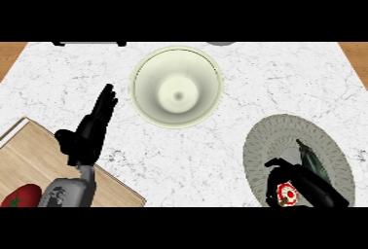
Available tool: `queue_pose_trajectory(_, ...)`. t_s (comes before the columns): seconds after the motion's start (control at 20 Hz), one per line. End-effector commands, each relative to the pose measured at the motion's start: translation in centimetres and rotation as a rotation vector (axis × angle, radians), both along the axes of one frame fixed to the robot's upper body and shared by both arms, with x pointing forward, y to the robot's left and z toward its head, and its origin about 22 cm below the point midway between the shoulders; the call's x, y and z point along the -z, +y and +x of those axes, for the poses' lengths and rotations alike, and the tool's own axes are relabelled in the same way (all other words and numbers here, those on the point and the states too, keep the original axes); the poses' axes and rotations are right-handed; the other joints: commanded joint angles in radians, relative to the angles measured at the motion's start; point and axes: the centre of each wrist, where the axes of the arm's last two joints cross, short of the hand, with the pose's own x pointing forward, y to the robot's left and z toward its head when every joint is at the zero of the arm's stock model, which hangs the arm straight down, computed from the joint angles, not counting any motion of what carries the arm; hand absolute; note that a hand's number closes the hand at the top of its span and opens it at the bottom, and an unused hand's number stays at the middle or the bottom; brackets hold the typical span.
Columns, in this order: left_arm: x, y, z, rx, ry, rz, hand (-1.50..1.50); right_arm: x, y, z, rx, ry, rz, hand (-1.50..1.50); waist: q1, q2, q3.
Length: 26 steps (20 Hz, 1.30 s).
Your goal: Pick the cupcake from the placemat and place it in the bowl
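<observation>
Right hand [310, 181] low on the right, fingers curled down round the cupcake [288, 194]. Thumb side hooks over it from the upper left; an eggplant lies on the mat, running up from the hand. Cupcake shows as a red and white disc peeking out under the hand, mostly hidden. Can't tell if it's lifted or sitting on the mat.

Cupcake and hand are both over the lower part of the placemat [267, 136], a grey-green oval with a patterned rim, right side of the counter. The mat runs off the bottom of the view.

Left hand [92, 130] on the left side, fingers straight and together, pointing up and slightly right, thumb out to the lower left. Holds nothing. Resting, fingertips near the bowl's left rim but apart from it. Grey forearm [68, 192] comes in from the bottom edge beneath it.

Bowl [176, 86] sits top centre, pale cream, round, nothing inside it. Well apart from the cupcake, up and left of the mat.

Wooden board [43, 151] in the lower-left corner, tilted, under the left forearm. A red item with a green top [22, 197] lies at its lower end, cut by the frame edge; can't tell what it is.

Counter [287, 78] is white marble with wood showing at both upper corners. Dark object [90, 44] at the top edge left, grey one [221, 44] at the top edge right of the bowl; both cropped, unidentifiable.
</observation>
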Motion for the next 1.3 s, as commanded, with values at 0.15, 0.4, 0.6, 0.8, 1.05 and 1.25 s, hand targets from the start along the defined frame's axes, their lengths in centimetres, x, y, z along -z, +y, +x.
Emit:
queue_pose_trajectory(0.15,-0.5,-0.5,0.6,0.036,0.002,0.018,0.00,-2.9,15.0,0.2,-0.501,-0.001,0.128,1.50,0.047,0.005,0.006)
queue_pose_trajectory(0.4,0.3,0.4,0.5,-0.003,0.004,0.001,0.00,-5.0,20.1,-1.6,-0.598,0.017,0.231,1.50,0.005,0.005,0.008)
queue_pose_trajectory(0.6,-0.3,0.0,-0.1,0.009,0.004,0.003,0.00,-7.4,19.7,-2.1,-0.596,-0.043,0.422,1.50,0.001,0.003,0.008)
queue_pose_trajectory(0.8,-0.4,0.5,-0.2,0.005,0.010,0.016,0.00,-11.8,19.0,-3.7,-0.555,-0.249,0.515,1.50,-0.006,0.001,0.008)
queue_pose_trajectory(1.05,-0.2,-0.3,0.0,0.004,0.000,0.022,0.00,-17.3,18.8,-4.6,-0.488,-0.364,0.508,1.50,0.002,0.003,0.008)
queue_pose_trajectory(1.25,-0.1,1.1,0.3,0.008,-0.007,0.005,0.00,-21.0,18.3,-4.5,-0.433,-0.424,0.430,1.50,0.004,0.005,0.007)
